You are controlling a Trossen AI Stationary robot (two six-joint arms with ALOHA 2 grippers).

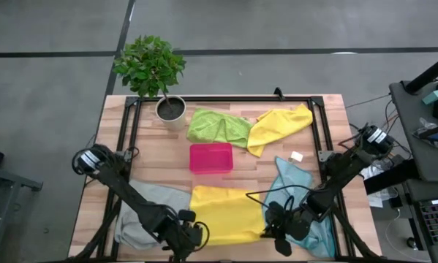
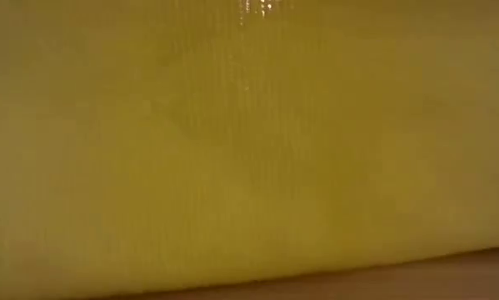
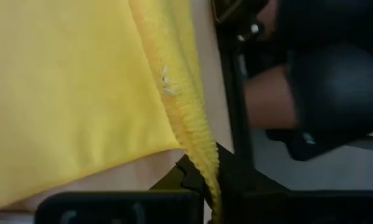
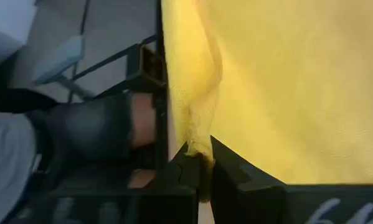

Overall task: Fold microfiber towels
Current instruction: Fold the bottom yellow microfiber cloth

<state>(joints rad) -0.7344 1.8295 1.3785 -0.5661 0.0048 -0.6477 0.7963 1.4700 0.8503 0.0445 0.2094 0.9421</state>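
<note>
Left gripper [image 1: 197, 235], item one: we find it at the near edge of the table, jaws closed on the near left corner of the spread soft yellow microfiber towel [image 1: 226, 212]; our left wrist view shows the towel's ribbed hem [image 3: 195, 149] pinched between the dark fingers; right gripper [image 1: 273, 230], item two: likewise clamped, on the same towel's near right corner, its bunched edge [image 4: 198, 134] caught between the fingers in the right wrist view; that yellow towel has its near edge held up over the near middle of the pale wooden table [image 1: 149, 157] and fills the low view; pale grey cloth [image 1: 149, 201], rumpled, just left of it under the left arm; light teal-blue cloth [image 1: 295, 179], to its right beneath the right arm; lime green cloth [image 1: 215, 126] and second yellow cloth [image 1: 277, 124], touching, at the far side; small pink rectangular plastic tray [image 1: 210, 158] between the far and near cloths; potted green plant [image 1: 156, 73] at the far left corner.
</note>
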